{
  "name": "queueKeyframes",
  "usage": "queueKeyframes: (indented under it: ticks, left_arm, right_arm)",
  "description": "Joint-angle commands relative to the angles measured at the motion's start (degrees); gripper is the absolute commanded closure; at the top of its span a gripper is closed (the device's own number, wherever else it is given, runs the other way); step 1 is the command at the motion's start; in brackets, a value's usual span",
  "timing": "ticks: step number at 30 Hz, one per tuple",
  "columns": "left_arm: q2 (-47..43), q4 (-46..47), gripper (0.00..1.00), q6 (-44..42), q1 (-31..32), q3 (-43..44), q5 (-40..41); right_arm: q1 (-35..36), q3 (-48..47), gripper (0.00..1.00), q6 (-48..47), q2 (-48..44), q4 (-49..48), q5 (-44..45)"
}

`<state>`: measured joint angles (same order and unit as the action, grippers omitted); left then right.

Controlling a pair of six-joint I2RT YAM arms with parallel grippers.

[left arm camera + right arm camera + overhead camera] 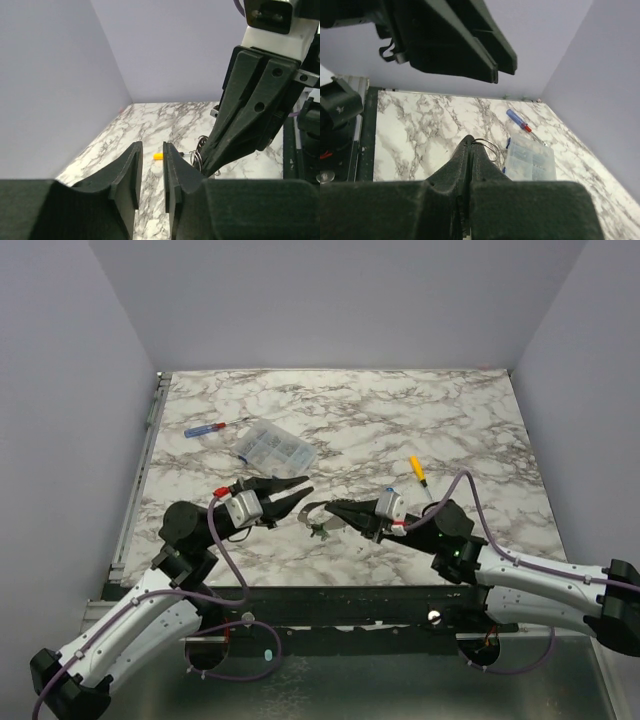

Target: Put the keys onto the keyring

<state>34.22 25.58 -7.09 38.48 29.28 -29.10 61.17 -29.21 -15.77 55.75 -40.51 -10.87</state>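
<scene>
My right gripper is shut on the keyring, a thin silver wire loop that sticks out from its closed tips. In the top view the keyring hangs between the two grippers above the table's near part. My left gripper faces it from the left, a little apart. Its fingers stand slightly open with nothing between them. One screwdriver with a yellow handle lies on the table to the right, also seen past the left fingers as a yellow handle.
A clear plastic compartment box lies behind the left gripper. A red-and-blue-handled screwdriver lies beyond it at the left. The marble table is walled by lilac panels on three sides.
</scene>
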Motion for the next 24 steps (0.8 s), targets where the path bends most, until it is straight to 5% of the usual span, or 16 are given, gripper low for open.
queueKeyframes:
  ticks: [1, 6, 13, 24]
  left_arm:
    - [-0.55, -6.59, 0.65, 0.37, 0.16, 4.57, -3.36]
    - [4.01, -18.45, 0.55, 5.96, 0.12, 13.78, -7.66]
    - [7.93, -36.56, 0.49, 0.13, 0.13, 22.34, -21.56]
    - [10.49, -37.62, 0.55, -3.37, 0.12, 23.81, -27.70]
  right_arm:
    - [-0.16, 0.05, 0.99, -8.85, -3.59, 5.70, -7.80]
    - [-0.16, -0.97, 0.99, -14.52, -5.29, 11.43, -12.72]
    - [-0.17, -2.09, 0.99, -24.99, -9.49, 19.71, -19.25]
    - [-1.29, -18.33, 0.99, -29.37, -7.72, 45.59, -33.08]
